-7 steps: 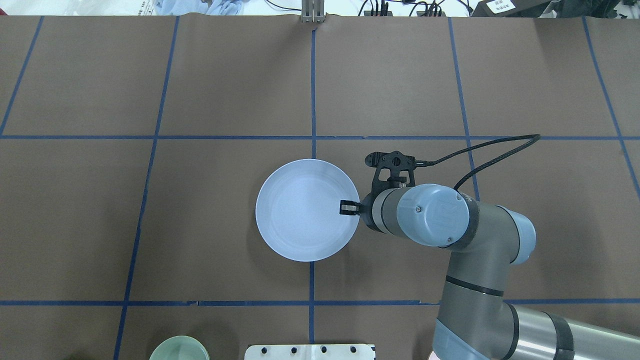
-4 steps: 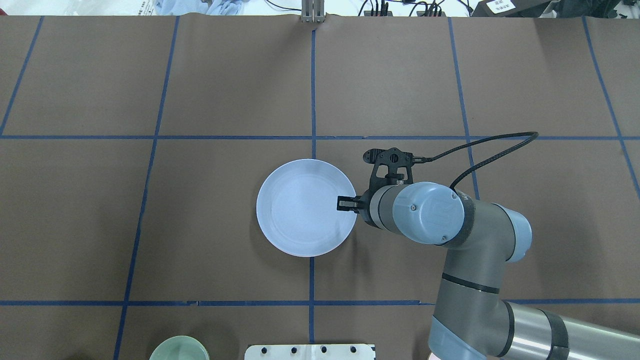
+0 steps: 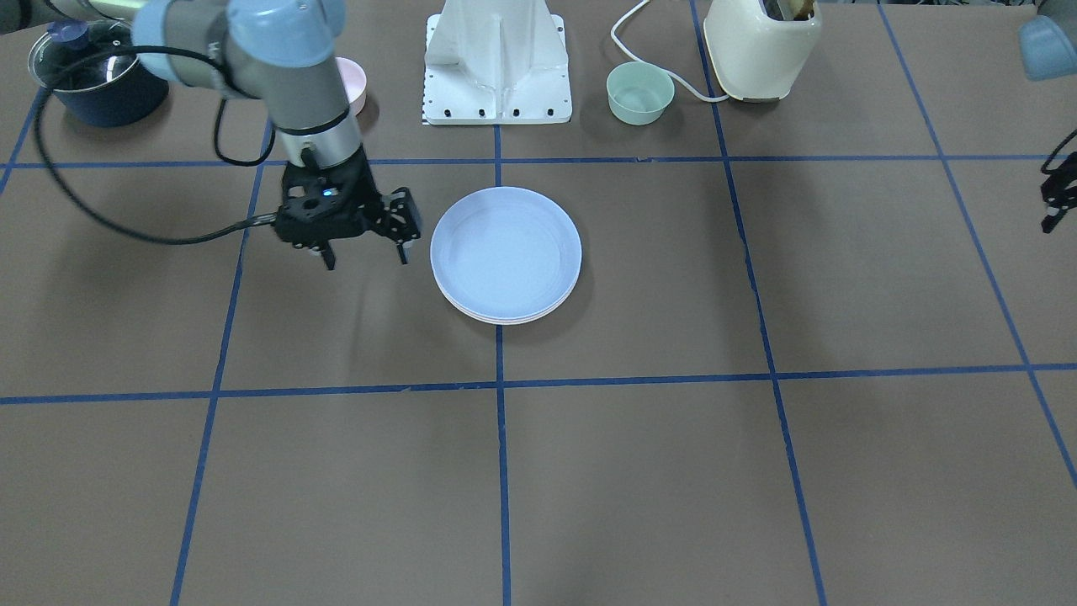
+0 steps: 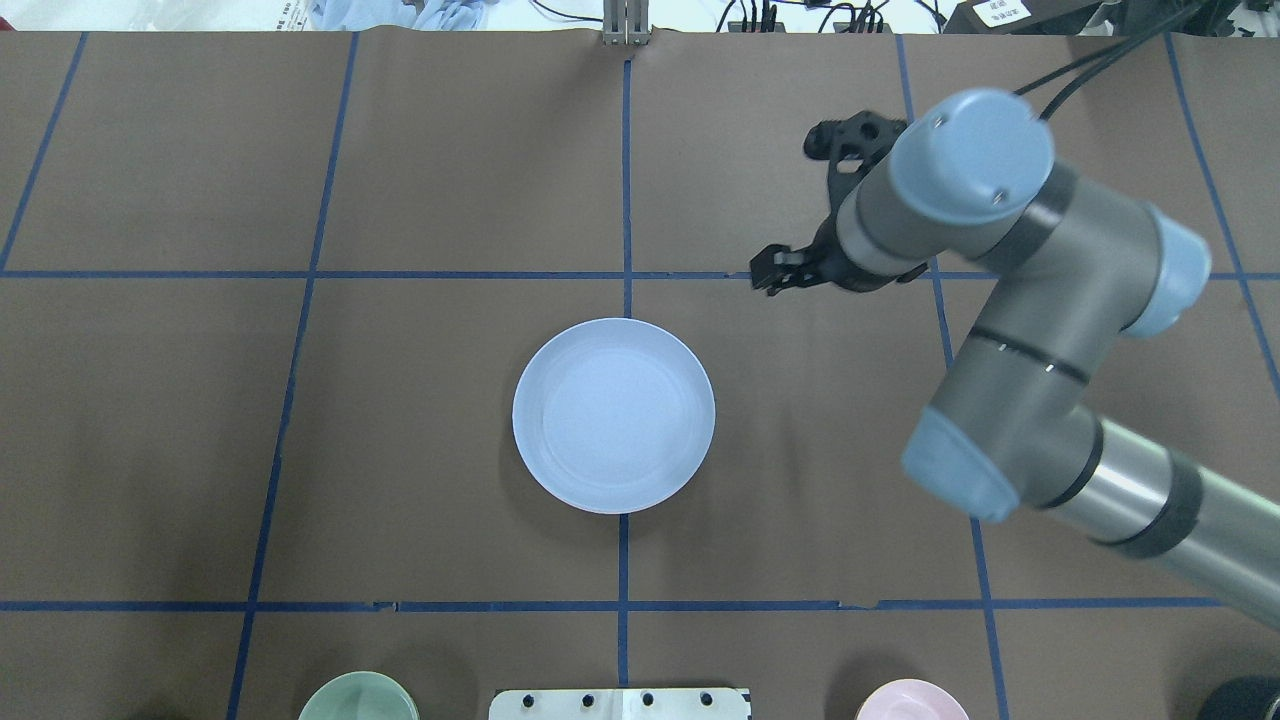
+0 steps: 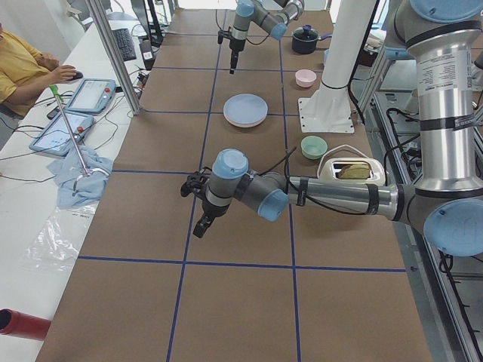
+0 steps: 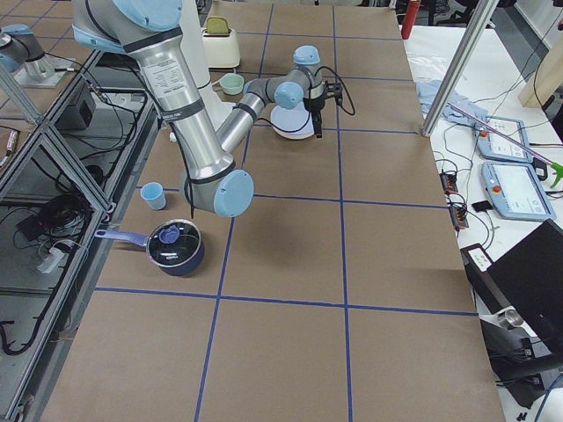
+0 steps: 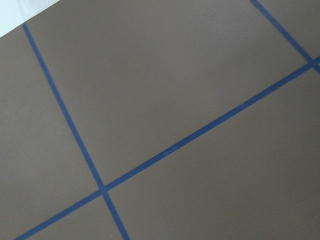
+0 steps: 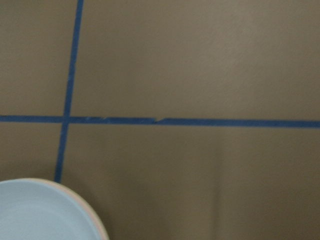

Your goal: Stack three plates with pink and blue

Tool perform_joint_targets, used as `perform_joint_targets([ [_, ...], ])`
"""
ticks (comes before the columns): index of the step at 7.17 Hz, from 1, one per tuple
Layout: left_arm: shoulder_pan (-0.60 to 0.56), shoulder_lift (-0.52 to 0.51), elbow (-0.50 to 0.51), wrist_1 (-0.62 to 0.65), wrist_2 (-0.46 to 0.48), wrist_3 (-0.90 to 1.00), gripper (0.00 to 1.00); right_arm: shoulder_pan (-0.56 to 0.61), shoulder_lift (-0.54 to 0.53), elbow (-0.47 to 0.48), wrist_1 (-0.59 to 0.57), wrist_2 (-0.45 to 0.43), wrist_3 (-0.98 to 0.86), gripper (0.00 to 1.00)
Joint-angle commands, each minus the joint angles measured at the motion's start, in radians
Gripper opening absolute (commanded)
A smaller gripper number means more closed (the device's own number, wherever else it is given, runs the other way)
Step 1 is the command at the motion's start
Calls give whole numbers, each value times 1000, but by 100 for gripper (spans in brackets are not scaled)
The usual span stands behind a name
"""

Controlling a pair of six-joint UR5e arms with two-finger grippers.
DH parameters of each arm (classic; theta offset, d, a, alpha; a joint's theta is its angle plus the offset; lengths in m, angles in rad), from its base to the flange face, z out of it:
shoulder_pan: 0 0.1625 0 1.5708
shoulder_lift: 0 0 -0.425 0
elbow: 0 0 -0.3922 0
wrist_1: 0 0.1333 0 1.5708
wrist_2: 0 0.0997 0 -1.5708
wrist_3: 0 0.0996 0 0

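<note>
A stack of plates with a light blue plate (image 4: 614,415) on top lies at the table's middle. A pale pink rim (image 3: 505,320) shows under it in the front view, and the stack's edge shows in the right wrist view (image 8: 40,212). My right gripper (image 4: 775,272) is open and empty; in the front view (image 3: 366,257) it hangs beside the stack, apart from it. My left gripper (image 5: 200,226) hovers over bare table far from the plates. Only its edge shows in the front view (image 3: 1049,210), but it is open.
A green bowl (image 3: 639,93), a pink bowl (image 4: 912,700), a cream toaster (image 3: 761,38) and a dark pot (image 3: 97,76) stand along the robot's side, around the white base (image 3: 496,67). A small blue cup (image 6: 153,194) stands near the pot.
The right gripper lowered the blue plate onto the stack, let go of its rim, and moved up and away toward the far right. The plate now lies still.
</note>
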State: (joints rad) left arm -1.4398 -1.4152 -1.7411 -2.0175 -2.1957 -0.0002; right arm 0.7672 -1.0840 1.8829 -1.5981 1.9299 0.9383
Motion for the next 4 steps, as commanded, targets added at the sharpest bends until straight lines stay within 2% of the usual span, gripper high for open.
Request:
perform_joint_targets([
  [1,-111,-14,43,267,-32,247,100,292,-110,-17,-80,197,-497,100],
  [2,-122,-25,37,440,-45,256,100,390,-141,-42,-133,254,-697,100],
  [3,-140,-22,32,485,-74,255,100,467,-207,-45,-161,292,-830,100],
  [4,-142,-22,35,488,-178,249,100,533,-312,-45,-157,311,-920,100],
])
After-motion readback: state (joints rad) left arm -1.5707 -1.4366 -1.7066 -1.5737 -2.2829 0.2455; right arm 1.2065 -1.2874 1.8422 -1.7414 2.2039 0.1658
